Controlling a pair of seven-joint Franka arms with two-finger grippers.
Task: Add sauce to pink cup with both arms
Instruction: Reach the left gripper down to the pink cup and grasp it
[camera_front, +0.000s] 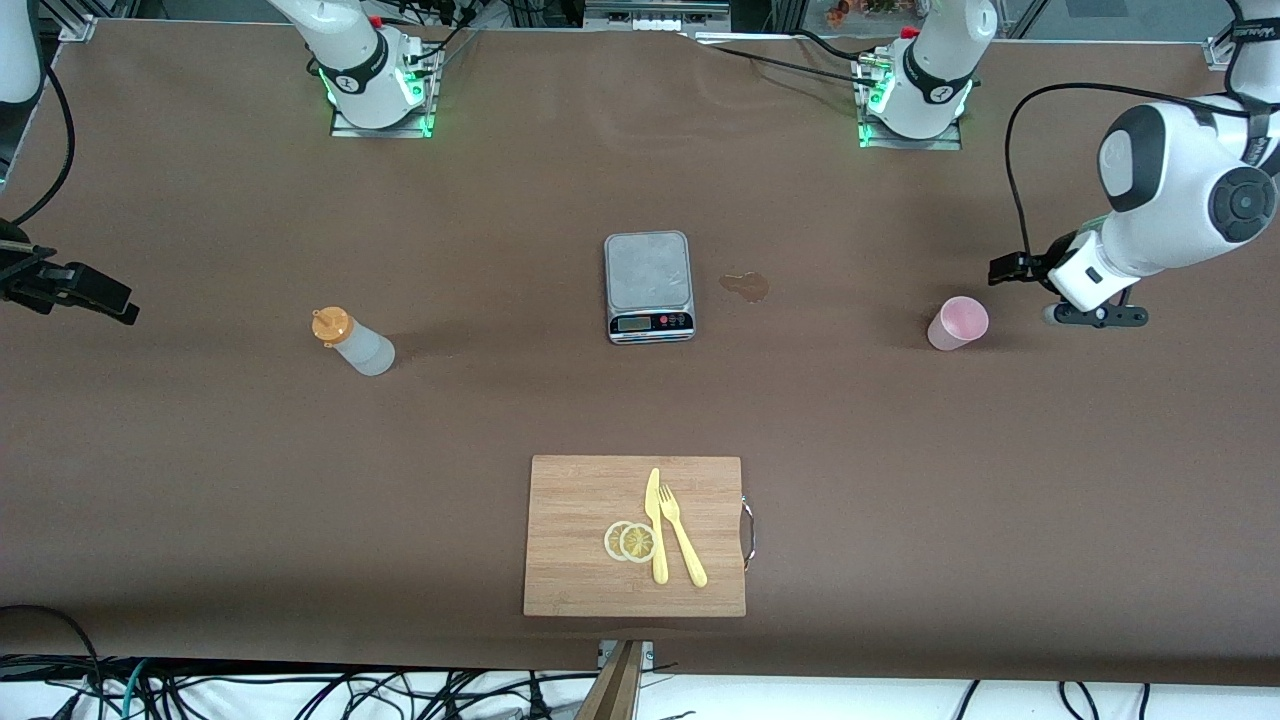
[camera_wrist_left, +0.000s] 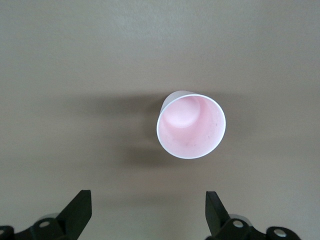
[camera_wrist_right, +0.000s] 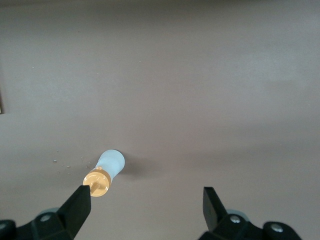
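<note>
The desk is plain brown. The sauce is translucent whitish with an orange cap, the pink cup pale pink, and the scale grey beside a brownish stain.

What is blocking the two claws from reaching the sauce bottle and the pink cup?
Nothing visible. The open left gripper has only bare table between it and the pink cup. The open right gripper likewise faces the sauce bottle unobstructed. The scale sits midway between bottle and cup.

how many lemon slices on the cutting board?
2. Both lemon slices lie overlapping on the cutting board, beside the yellow knife on its right-arm side. None look hidden.
</note>
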